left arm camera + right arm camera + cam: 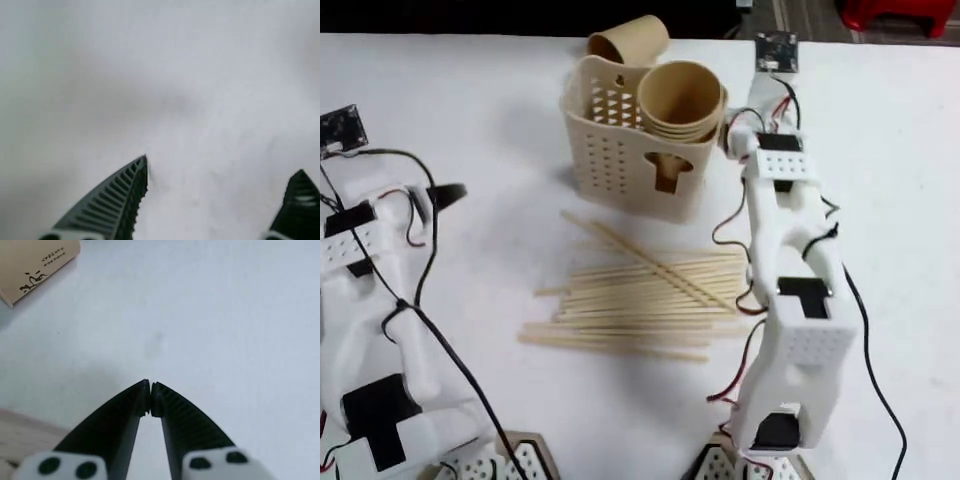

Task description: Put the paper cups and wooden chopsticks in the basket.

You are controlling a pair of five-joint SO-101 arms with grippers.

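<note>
The pale wooden chopsticks point(640, 300) sit in a loose heap just in front of the cream perforated plastic basket point(610, 160). A stack of brown paper cups point(680, 95) is inside it, and a lone brown paper cup point(628, 40) lies just behind. The sticks look light, stiff and rolly, so I'd pinch a few mid-length. The cup looks crushable, so go gentle at the rim. Far from the basket, the left gripper point(222, 165) gapes wide and empty; beside the basket, the right gripper point(150, 395) is pinched closed on nothing.

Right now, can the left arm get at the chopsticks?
Probably yes: the chopsticks lie loose on the table, with nothing between them and the left gripper, whose jaws stand open. Reach itself is unsure.
</note>
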